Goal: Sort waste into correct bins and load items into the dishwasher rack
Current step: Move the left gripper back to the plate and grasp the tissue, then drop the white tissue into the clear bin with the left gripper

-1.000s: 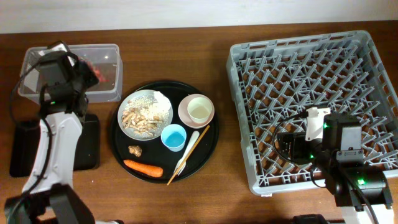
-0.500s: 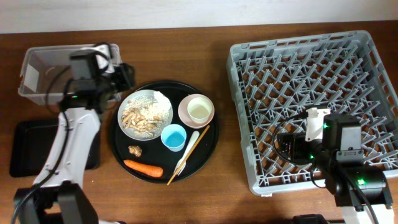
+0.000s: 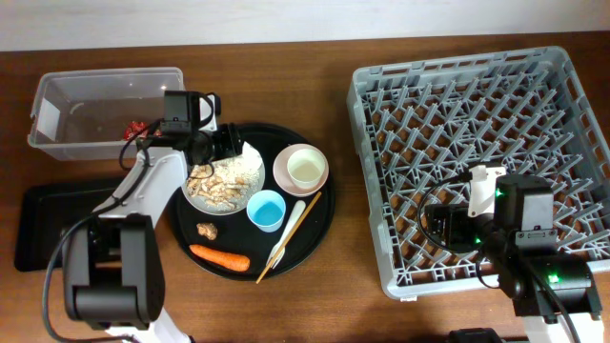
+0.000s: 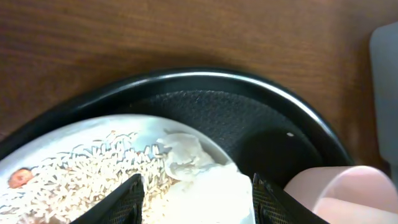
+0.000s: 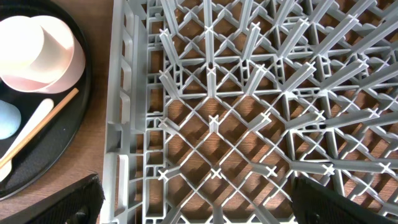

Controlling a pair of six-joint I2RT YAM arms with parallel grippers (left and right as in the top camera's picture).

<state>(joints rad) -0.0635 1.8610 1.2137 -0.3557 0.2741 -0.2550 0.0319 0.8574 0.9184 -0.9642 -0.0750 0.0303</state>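
My left gripper (image 3: 221, 152) is open over the white plate (image 3: 250, 177), its fingers (image 4: 196, 198) either side of the crumpled white tissue (image 4: 198, 167) beside the rice-like scraps (image 3: 219, 179). The red wrapper (image 3: 136, 127) lies in the clear tub (image 3: 57, 145). The pink bowl (image 3: 284, 170) holds the small cream cup (image 3: 305, 169). The light blue cup (image 3: 266, 210), cream utensil (image 3: 292, 232), carrot (image 3: 219, 257) and brown lump (image 3: 205, 230) lie on the round black tray. My right gripper (image 5: 193, 199) is open and empty above the grey rack (image 3: 477, 124).
The shallow black tray (image 3: 43, 224) sits at the left edge, below the tub. A wooden chopstick (image 3: 288, 237) lies beside the utensil on the round black tray (image 3: 324, 224). Bare wooden table separates the round tray from the rack.
My left arm swung from the clear tub to the right, onto the plate. The red wrapper stays in the tub. The right arm has not moved.
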